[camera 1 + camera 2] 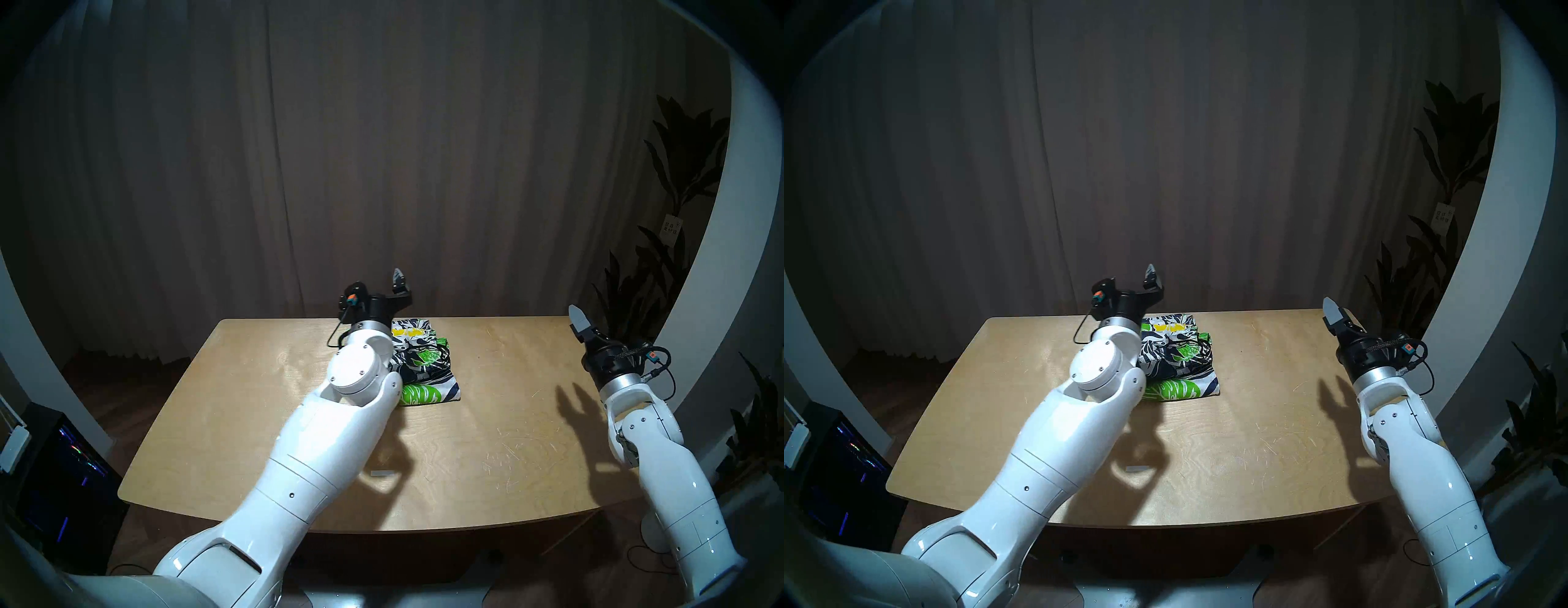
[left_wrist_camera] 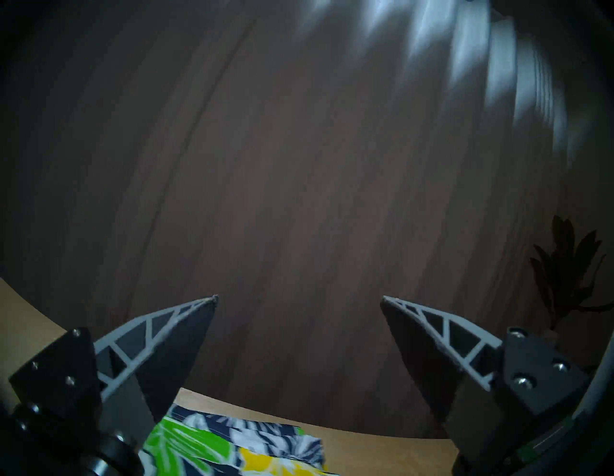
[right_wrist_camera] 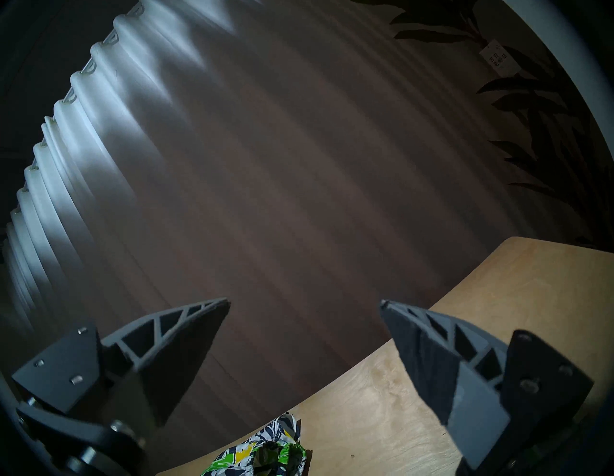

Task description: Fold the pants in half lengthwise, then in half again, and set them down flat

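The shorts (image 1: 426,365) lie folded in a compact bundle at the far middle of the wooden table (image 1: 263,424), navy with white leaves, green leaves and a yellow flower. They also show in the other head view (image 1: 1178,361). My left gripper (image 2: 299,299) is open and empty, raised above the far-left end of the shorts (image 2: 239,445) and pointing at the curtain. My right gripper (image 3: 305,302) is open and empty, raised above the table's far right corner, well apart from the shorts (image 3: 265,455). My left forearm hides the bundle's left edge in the head views.
A small white strip (image 1: 382,473) lies on the table near the front middle. A brown curtain (image 1: 382,148) hangs behind the table. Dark plants (image 1: 679,191) stand at the right. A computer case (image 1: 63,475) stands on the floor at the left.
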### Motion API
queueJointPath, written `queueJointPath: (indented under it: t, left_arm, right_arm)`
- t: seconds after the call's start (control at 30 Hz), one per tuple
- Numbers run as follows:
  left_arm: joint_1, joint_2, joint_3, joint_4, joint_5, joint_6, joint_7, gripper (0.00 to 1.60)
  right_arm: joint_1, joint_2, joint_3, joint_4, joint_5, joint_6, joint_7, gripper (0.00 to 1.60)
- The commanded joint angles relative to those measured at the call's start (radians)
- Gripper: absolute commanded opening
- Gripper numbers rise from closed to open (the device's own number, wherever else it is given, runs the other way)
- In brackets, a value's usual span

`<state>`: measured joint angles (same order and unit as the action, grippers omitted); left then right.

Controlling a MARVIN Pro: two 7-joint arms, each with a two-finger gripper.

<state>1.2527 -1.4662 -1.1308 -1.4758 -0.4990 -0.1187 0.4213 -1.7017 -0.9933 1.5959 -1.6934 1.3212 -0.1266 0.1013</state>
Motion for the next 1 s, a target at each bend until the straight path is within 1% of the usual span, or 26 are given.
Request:
queueJointPath:
  t: [0.0,0.07,0.1,0.13,0.23,0.27,0.3,0.33,0.37,0.4,0.43,0.47,0.6,0.63,0.7,0.8,0.9,0.93,0.97]
  left_arm:
    - [0.043,0.121,-0.119,-0.038,0.04,0.006,-0.025,1.6]
    - [0.056,0.141,-0.142,-0.046,0.044,0.008,-0.04,1.6]
    - [0.066,0.164,-0.153,-0.054,0.048,0.011,-0.052,1.6]
    - [0.071,0.166,-0.165,-0.055,0.052,0.015,-0.062,1.6]
    - [0.092,0.211,-0.185,-0.069,0.055,0.028,-0.097,1.6]
    - [0.099,0.238,-0.182,-0.075,0.055,0.034,-0.112,1.6]
    - [0.105,0.232,-0.193,-0.077,0.059,0.04,-0.124,1.6]
    - [0.112,0.245,-0.191,-0.083,0.057,0.047,-0.142,1.6]
    - [0.112,0.245,-0.191,-0.083,0.057,0.047,-0.142,1.6]
    - [0.126,0.275,-0.19,-0.099,0.05,0.066,-0.175,1.6]
    - [0.132,0.279,-0.194,-0.106,0.047,0.076,-0.191,1.6]
    - [0.136,0.299,-0.19,-0.113,0.044,0.087,-0.214,1.6]
    - [0.152,0.345,-0.199,-0.141,0.025,0.13,-0.289,1.6]
    - [0.155,0.35,-0.203,-0.145,0.018,0.14,-0.299,1.6]
    - [0.158,0.367,-0.213,-0.151,0.004,0.158,-0.333,1.6]
    - [0.157,0.371,-0.23,-0.154,-0.027,0.185,-0.366,1.6]
    - [0.157,0.377,-0.235,-0.153,-0.047,0.206,-0.395,1.6]
    - [0.156,0.38,-0.24,-0.154,-0.064,0.222,-0.417,1.6]
    - [0.156,0.38,-0.243,-0.155,-0.073,0.229,-0.424,1.6]
  right_arm:
    - [0.106,-0.043,-0.071,-0.015,-0.045,-0.02,-0.05,1.6]
    - [0.124,-0.065,-0.095,-0.011,-0.049,-0.024,-0.079,1.6]
    - [0.139,-0.075,-0.11,-0.007,-0.058,-0.026,-0.098,1.6]
    - [0.148,-0.081,-0.121,-0.004,-0.063,-0.027,-0.108,1.6]
    - [0.181,-0.105,-0.155,0.009,-0.081,-0.032,-0.158,1.6]
    - [0.192,-0.113,-0.166,0.013,-0.086,-0.034,-0.172,1.6]
    - [0.2,-0.119,-0.175,0.016,-0.092,-0.035,-0.186,1.6]
    - [0.21,-0.128,-0.183,0.021,-0.096,-0.037,-0.2,1.6]
    - [0.21,-0.128,-0.183,0.021,-0.096,-0.037,-0.2,1.6]
    - [0.234,-0.144,-0.203,0.034,-0.109,-0.042,-0.233,1.6]
    - [0.235,-0.152,-0.207,0.037,-0.114,-0.045,-0.248,1.6]
    - [0.252,-0.159,-0.218,0.05,-0.121,-0.048,-0.265,1.6]
    - [0.294,-0.189,-0.245,0.08,-0.151,-0.059,-0.327,1.6]
    - [0.293,-0.196,-0.246,0.081,-0.16,-0.063,-0.339,1.6]
    - [0.315,-0.183,-0.265,0.099,-0.209,-0.064,-0.353,1.6]
    - [0.349,-0.141,-0.293,0.128,-0.285,-0.052,-0.333,1.6]
    - [0.37,-0.114,-0.306,0.136,-0.337,-0.033,-0.311,1.6]
    - [0.391,-0.097,-0.319,0.148,-0.374,-0.016,-0.303,1.6]
    - [0.399,-0.093,-0.322,0.155,-0.384,-0.008,-0.297,1.6]
